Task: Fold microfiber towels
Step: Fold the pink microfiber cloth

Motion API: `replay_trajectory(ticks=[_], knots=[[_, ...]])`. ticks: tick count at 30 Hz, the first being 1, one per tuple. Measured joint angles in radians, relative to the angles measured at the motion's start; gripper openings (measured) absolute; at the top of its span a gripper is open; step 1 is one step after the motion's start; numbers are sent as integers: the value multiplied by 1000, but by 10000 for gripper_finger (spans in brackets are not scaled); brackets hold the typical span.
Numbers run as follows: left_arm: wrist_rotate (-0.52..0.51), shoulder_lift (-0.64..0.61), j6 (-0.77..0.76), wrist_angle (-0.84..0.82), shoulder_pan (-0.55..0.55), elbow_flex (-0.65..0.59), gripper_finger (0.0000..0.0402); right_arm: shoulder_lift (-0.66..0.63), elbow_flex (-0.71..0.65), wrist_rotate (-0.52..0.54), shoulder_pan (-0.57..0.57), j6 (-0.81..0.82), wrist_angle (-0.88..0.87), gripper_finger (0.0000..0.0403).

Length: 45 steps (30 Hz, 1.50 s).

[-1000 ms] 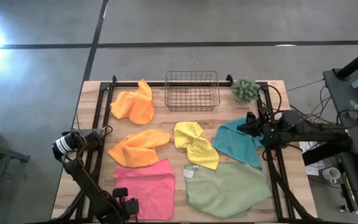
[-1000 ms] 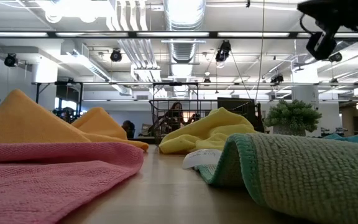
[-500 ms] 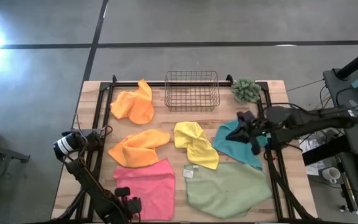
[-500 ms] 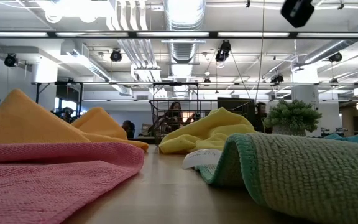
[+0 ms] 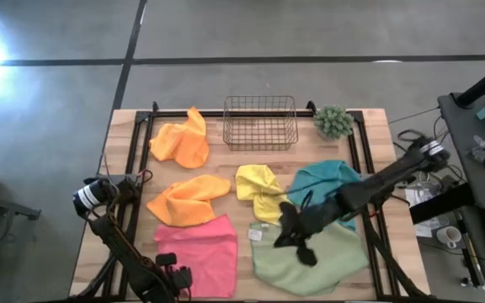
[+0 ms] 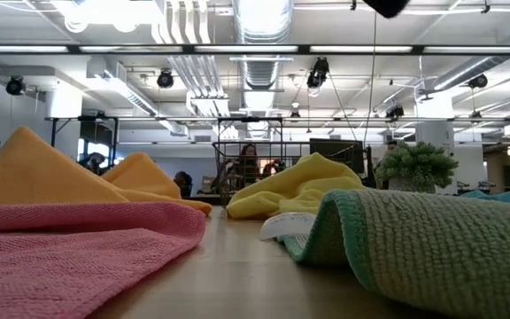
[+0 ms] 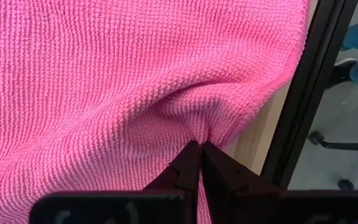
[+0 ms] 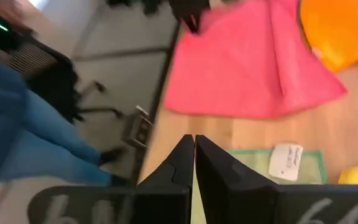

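Six towels are spread over the table [image 5: 398,151], with the wire basket [image 5: 260,122] at the far edge taken as landmark. An orange towel [image 5: 182,143] is seen just left of the basket, and a second orange towel [image 5: 187,199] lies nearer the front below it. A yellow towel [image 5: 259,189] is found in front of the basket, with a teal towel [image 5: 331,181] to its right. The pink towel [image 5: 200,252] and the green towel [image 5: 327,257], with its white tag [image 8: 285,161], are placed farthest from the basket, at the front edge.

The right end effector [image 5: 297,240] is held clenched and empty over the green towel's left part. The left end effector [image 7: 199,163] is clenched on a pinched fold of the pink towel at its front-left corner.
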Motion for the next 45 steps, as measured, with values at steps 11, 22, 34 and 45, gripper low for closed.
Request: replay_trajectory(ticks=[11,22,34,45], knots=[[-6,0,-1,-2,-8,9,1,389,431,7,67,-107,-74,9],[-16,-1,0,2,-23,8,1,679,768,8,77,-153,-239,9],[-27,-2,0,4,-24,7,1,981,1151,-4,77,-253,-499,59],[-27,-2,1,5,-24,6,1,1052,1202,5,77,-271,-466,150]])
